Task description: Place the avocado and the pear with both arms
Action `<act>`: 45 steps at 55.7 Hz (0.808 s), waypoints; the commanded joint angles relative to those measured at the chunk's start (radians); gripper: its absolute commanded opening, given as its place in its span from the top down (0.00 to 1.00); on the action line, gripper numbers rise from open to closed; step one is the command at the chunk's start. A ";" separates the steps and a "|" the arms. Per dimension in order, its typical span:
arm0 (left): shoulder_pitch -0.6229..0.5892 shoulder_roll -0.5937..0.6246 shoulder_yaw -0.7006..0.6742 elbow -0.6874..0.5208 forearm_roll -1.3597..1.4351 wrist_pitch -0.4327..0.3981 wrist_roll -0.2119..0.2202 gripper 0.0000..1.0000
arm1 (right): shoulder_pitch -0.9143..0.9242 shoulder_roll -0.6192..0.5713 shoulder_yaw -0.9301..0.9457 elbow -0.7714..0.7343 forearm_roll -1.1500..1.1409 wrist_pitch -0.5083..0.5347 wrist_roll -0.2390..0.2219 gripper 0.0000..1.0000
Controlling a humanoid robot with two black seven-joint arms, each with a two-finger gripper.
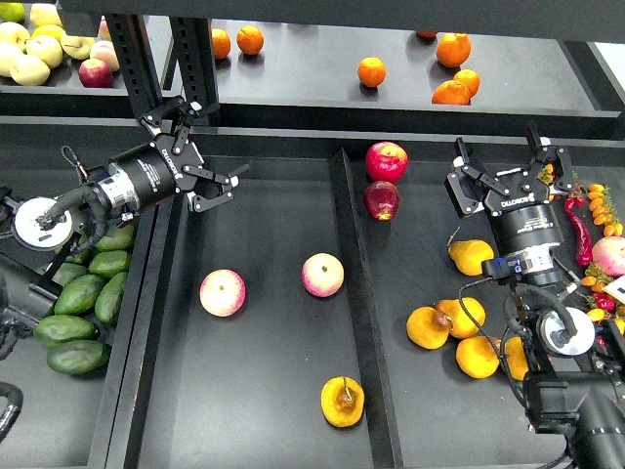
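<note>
We see matt black trays (254,410), smooth and faintly reflective under the lights. Our left gripper (203,147) and right gripper (508,161) look like matt black metal or hard plastic. The pear (343,402) near us has a smooth, waxy yellow-orange skin. The pink apples (223,293) are glossy. At far left, the avocados (78,357) show dull green skin.

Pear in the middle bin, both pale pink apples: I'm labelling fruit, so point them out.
Pear (342,402), head view, yellow skin below the stem dimple.
Left apple (223,292), head view, centre.
Right apple (322,275), head view, centre.
</note>
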 commanded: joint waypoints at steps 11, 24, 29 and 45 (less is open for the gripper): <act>0.178 -0.051 -0.143 -0.142 0.000 0.002 0.000 0.00 | 0.002 0.000 -0.005 -0.006 -0.002 0.000 0.000 0.00; 0.338 -0.051 -0.143 -0.317 -0.001 0.045 0.000 0.00 | -0.001 0.000 -0.003 -0.006 0.000 0.000 0.000 0.00; 0.397 -0.051 -0.141 -0.379 -0.001 0.057 0.000 0.00 | -0.009 0.000 -0.003 -0.003 0.000 0.000 0.000 0.00; 0.497 -0.051 -0.132 -0.469 -0.001 0.057 -0.024 0.00 | -0.012 0.000 -0.014 -0.003 -0.002 0.000 0.000 0.00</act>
